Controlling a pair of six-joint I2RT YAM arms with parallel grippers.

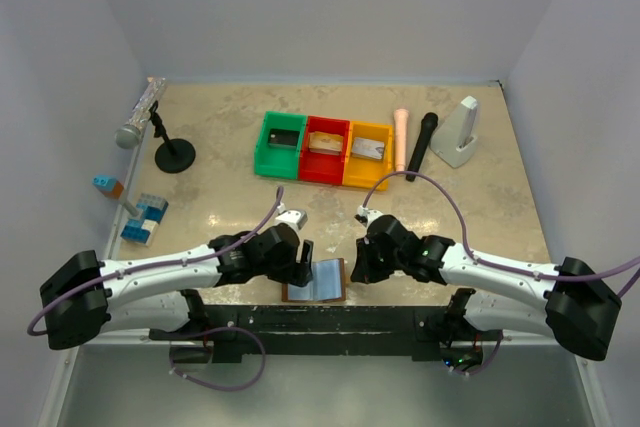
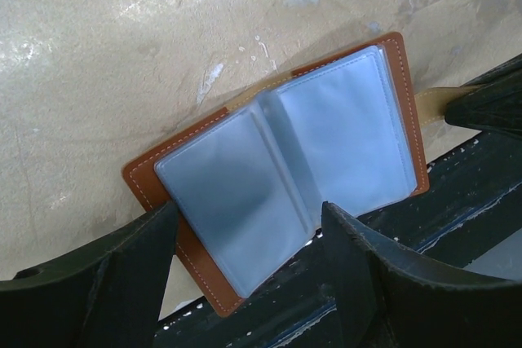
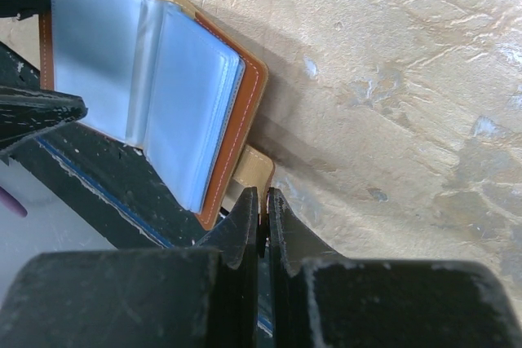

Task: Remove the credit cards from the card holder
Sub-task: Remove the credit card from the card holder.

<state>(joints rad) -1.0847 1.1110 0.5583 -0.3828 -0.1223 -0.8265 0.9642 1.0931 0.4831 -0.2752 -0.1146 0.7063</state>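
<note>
Brown and leather-like outside, with grey-blue clear pockets inside, a small bifold card holder [image 1: 316, 280] is seen lying open on the beige stone-patterned worktop [image 1: 230, 217], between the two end effectors at the near edge. The left end effector [image 2: 249, 213] is held wide open at the holder's left side, its black fingers [image 2: 130, 275] set to either side of the holder's edge, and nothing is gripped by it. The right end effector [image 3: 261, 197] is closed almost fully just beside the holder's right edge, and a tan stitched tab [image 3: 254, 170] projecting from that edge is pinched at its fingertips. Three flat rectangular credit cards [image 1: 371, 150], one dark, one tan and one silvery, are laid well beyond both end effectors, one each in the green bin [image 1: 264, 152], the red bin [image 1: 322, 176] and the yellow bin [image 1: 365, 183].
</note>
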